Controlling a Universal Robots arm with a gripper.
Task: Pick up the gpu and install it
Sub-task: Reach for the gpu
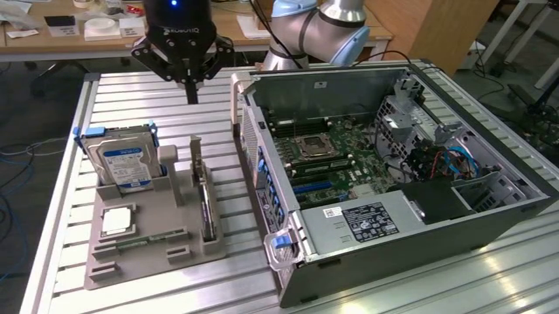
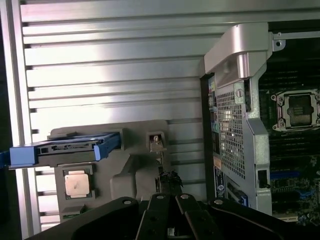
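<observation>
A workshop with cluttered desks (image 1: 88, 39) lies behind a slatted metal table (image 1: 131, 98) that fills most of the scene.

On the exterior view's right half of the table, an open computer case (image 1: 489, 216) lies on its side. Its motherboard (image 1: 336, 150) faces up and a labelled power supply (image 1: 367, 219) sits at its near end. The arm (image 1: 315, 26) rises behind the far edge of the case.

Its gripper (image 1: 190, 95) hangs over bare slats, to the exterior view's left of the case's far corner. The fingers are closed tight together, pointing down, and hold nothing.

A grey holder (image 1: 157, 255) lies on the table to the exterior view's left of the case, nearer than the gripper. At its far left end a hard drive (image 1: 122, 163) with blue side rails stands upright.

The gpu (image 1: 206, 209) stands on edge in a slot along the holder's right side, just beside the case. Its pale bracket is at the far end, the end closest to the gripper. The gripper is above and beyond it, not touching it.

A CPU (image 1: 118, 222) lies flat in a recess near the hard drive, and a memory stick (image 1: 131, 243) lies just nearer than that.
</observation>
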